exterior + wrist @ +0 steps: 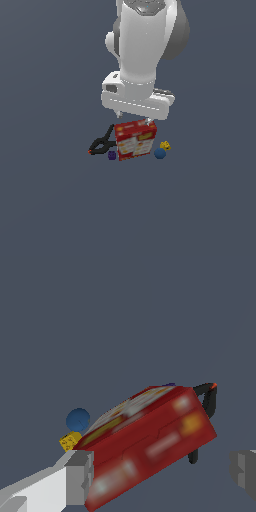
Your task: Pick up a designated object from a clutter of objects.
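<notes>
Step in hand: approach. Gripper jaws spread wide, empty, straddling red cracker box. Yellow block centre-right in exterior view, beside blue ball (untouched). Next: shift sideways over block, descend.

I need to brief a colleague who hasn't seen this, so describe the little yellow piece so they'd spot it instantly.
Find the red cracker box standing upright under the arm. On its exterior-view right sit two small things: a blue ball and, just beyond it, the yellow block. It is the only yellow, angular, dark-spotted piece.
</notes>
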Action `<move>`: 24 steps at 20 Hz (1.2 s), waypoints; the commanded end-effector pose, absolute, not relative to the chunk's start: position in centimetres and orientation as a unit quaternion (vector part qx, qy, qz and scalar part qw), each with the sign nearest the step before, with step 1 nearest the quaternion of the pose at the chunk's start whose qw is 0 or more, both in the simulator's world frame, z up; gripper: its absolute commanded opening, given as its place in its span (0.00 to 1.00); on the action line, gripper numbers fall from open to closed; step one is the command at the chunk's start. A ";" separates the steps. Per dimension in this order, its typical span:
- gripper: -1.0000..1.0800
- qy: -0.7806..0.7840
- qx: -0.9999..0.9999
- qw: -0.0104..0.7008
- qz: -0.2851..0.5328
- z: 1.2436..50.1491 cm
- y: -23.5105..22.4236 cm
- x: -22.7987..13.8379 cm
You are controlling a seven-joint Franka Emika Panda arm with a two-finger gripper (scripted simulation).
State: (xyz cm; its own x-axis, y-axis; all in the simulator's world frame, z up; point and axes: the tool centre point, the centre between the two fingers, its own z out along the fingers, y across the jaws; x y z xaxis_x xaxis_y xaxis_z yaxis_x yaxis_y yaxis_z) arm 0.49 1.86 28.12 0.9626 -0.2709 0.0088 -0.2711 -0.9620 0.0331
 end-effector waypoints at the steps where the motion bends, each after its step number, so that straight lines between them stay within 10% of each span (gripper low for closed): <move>1: 0.96 -0.160 0.987 0.017 0.003 27.1 2.7 0.6; 24: 0.96 -0.367 0.930 0.013 0.007 18.3 10.3 0.2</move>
